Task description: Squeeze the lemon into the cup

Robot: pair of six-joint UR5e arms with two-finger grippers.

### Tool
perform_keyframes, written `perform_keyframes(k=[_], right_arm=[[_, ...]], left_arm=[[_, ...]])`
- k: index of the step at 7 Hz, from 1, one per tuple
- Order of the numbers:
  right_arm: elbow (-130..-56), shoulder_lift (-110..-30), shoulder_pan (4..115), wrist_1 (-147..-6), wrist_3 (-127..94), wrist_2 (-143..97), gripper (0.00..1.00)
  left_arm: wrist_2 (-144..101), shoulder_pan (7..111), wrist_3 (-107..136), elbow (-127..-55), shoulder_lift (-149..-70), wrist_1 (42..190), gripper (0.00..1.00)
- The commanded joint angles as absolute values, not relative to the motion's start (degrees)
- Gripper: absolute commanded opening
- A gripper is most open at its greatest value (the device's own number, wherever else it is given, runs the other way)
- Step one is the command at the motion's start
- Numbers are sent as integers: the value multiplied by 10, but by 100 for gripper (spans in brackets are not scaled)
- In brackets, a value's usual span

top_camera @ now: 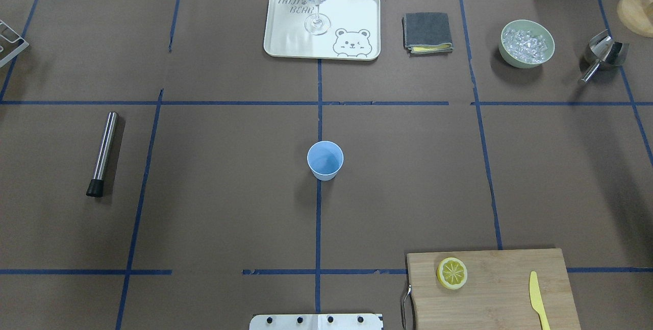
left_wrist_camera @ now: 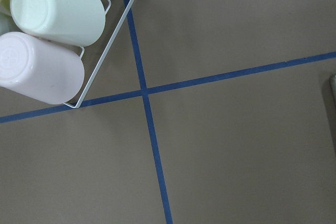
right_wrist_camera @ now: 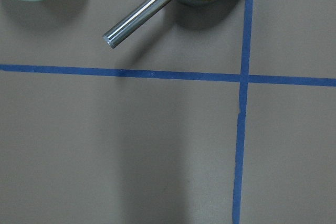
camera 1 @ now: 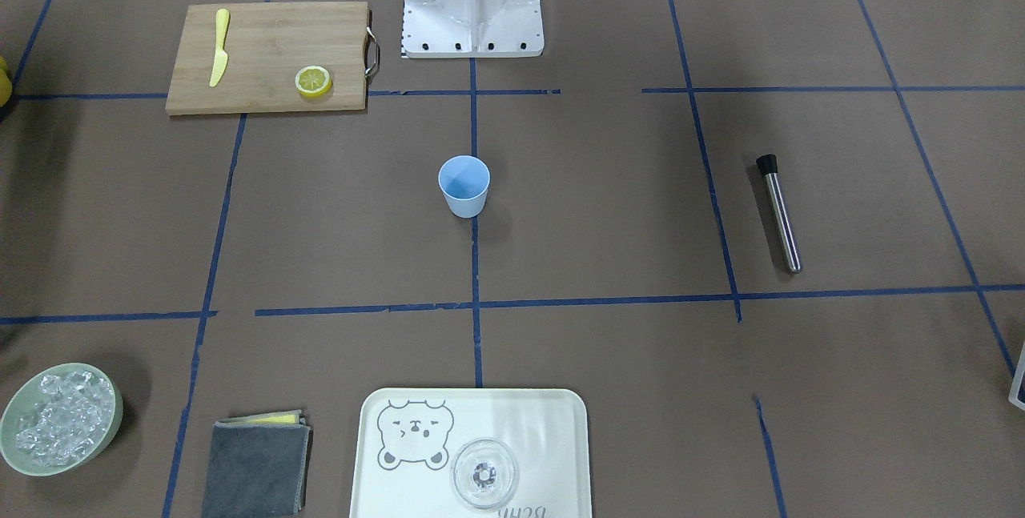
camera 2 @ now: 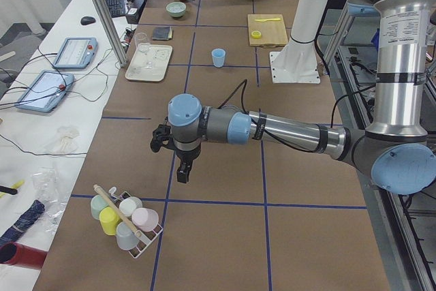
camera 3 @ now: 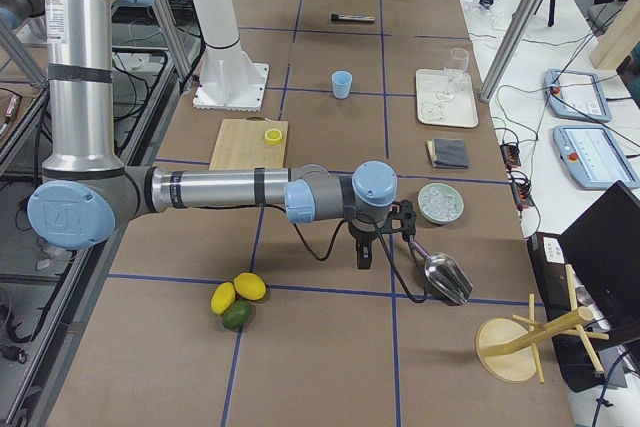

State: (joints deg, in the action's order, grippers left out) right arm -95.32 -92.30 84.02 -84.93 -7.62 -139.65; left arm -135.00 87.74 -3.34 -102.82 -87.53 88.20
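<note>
The lemon (top_camera: 452, 273) lies flat on the board (top_camera: 510, 294) at the robot-side edge of the table (top_camera: 229, 192); it is likely light, soft and slippery, best nipped across its rind. The cup (top_camera: 325, 159) stands mid-table. Whether the left pincer (camera 2: 182, 175) and right pincer (camera 3: 364, 259) are spread, I cannot tell.

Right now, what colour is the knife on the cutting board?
Yellow; the knife shows best in the front-facing view.

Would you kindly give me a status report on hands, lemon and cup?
Left hand, right hand out at table ends, open or shut unclear. Lemon on board, untouched. Cup upright mid-table. Nothing between them.
</note>
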Motion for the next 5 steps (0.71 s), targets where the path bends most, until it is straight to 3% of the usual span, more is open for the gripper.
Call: perform_keyframes(k=[1, 5], right_arm=[[-955, -935, 841, -848, -76, -1404, 100], [-973, -934, 840, -846, -76, -1401, 100]], left_arm=[[-1349, 875, -33, -1032, -874, 880, 100], [-1357, 874, -34, -1040, -870, 888, 100]])
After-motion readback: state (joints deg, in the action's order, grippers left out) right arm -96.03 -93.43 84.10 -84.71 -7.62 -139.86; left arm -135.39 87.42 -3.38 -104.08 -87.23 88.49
